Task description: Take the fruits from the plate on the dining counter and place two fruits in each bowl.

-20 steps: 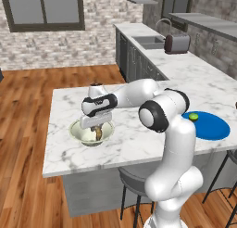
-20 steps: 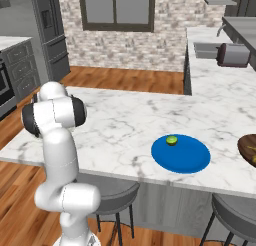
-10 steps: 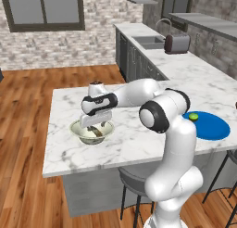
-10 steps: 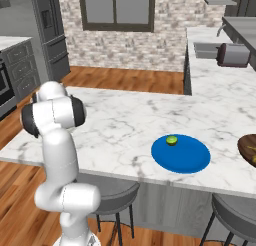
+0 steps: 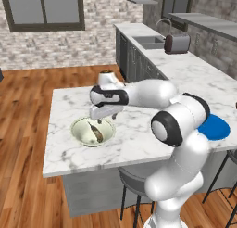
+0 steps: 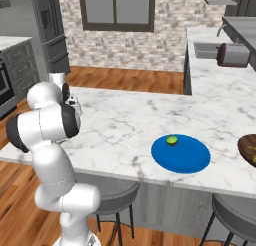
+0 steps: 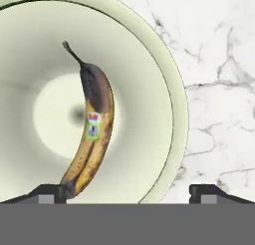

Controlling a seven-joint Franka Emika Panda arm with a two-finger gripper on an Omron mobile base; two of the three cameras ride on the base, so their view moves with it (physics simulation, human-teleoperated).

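Note:
A brown-yellow banana (image 7: 97,119) lies loose in the cream-white bowl (image 7: 149,89), its lower end close to my left fingertip. In the left base view the bowl (image 5: 78,138) sits near the left end of the white marble dining counter (image 5: 134,134), with the banana (image 5: 95,130) inside it. My gripper (image 5: 104,115) hovers open just above the bowl's far rim; in the hand view the gripper (image 7: 127,194) has its tips wide apart with nothing between them. The blue plate (image 6: 187,159) lies on the counter to the right and holds a green lime (image 6: 172,139). The plate (image 5: 216,128) is partly hidden by my arm.
A dark brown round dish (image 6: 248,147) sits at the counter's right edge. Grey stools (image 6: 112,192) stand under the near edge. The back counter carries a toaster (image 5: 177,43) and a sink.
The banana, which hung under the gripper a second ago, now lies free in the bowl. The hand has risen a little above the bowl.

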